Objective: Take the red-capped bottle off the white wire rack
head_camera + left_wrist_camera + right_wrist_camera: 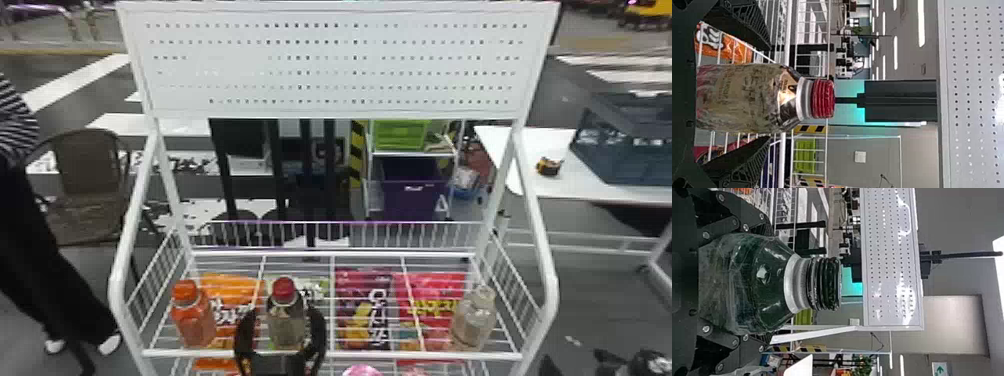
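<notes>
Head view: the clear bottle with the red cap (287,320) stands upright on the white wire rack (430,356), just behind the front rail, between an orange bottle with an orange cap (192,319) and a clear bottle with a pale top (474,320). The left tool (282,312) is at the rack with one black finger on each side of the red-capped bottle. Its fingers are wide. Judgement: the step in hand is closing the grip.

Left wrist view: slack is visible beside the bottle. It sits nearer the right-hand finger, with the larger gap on the robot's left. Recommended: ease the tool slightly to the robot's right to centre it, then close evenly on the body, below the shoulder. An uncentred close could nudge or tip the bottle. Once the grip is firm, lift straight up until the base clears the front rail, and only then draw back. Keep the bottle upright and the fingers off the wires.

Right wrist view: the right tool (766,282) holds a green-tinted clear bottle with a dark ribbed top (766,276) by its body. Recommended: keep that arm steady and well apart from the left arm's way out.
</notes>
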Controlling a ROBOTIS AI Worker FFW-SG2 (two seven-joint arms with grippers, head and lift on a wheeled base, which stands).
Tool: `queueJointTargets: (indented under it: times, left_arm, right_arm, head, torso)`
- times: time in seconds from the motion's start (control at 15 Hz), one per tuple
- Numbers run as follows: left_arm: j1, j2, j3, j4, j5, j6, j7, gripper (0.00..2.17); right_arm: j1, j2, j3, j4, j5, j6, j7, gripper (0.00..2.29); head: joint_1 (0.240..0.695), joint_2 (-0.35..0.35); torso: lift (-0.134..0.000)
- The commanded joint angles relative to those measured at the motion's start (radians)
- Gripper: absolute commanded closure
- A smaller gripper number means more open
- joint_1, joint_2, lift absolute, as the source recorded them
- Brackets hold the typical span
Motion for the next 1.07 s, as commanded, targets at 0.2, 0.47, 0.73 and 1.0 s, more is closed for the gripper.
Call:
queueJointTargets:
  times: [0.2, 0.47, 0.73, 1.0]
  left_arm:
    - [-0.026, 0.005, 0.002, 0.02, 0.018, 0.003, -0.014, 1.18]
    - [0.112, 0.042, 0.004, -0.279, 0.007, 0.135, 0.0, 1.98]
    - [0.256, 0.114, 0.004, -0.729, -0.044, 0.491, 0.001, 1.98]
    - [0.388, 0.185, 0.048, -1.056, -0.096, 0.702, -0.031, 1.98]
  right_arm:
    - [0.019, 0.001, -0.005, 0.002, -0.008, -0.042, 0.0, 0.48]
    - [0.023, 0.001, -0.001, 0.0, -0.008, -0.054, 0.0, 0.48]
    - [0.025, 0.001, 0.004, -0.003, -0.007, -0.054, 0.002, 0.48]
    - [0.025, 0.001, 0.004, 0.0, -0.007, -0.051, 0.005, 0.48]
  head:
    - [0.499, 0.0]
    - [0.499, 0.0]
    - [0.499, 0.0]
    - [0.499, 0.0]
  torso:
    - [0.0]
    - [0.0]
    - [0.0]
    - [0.0]
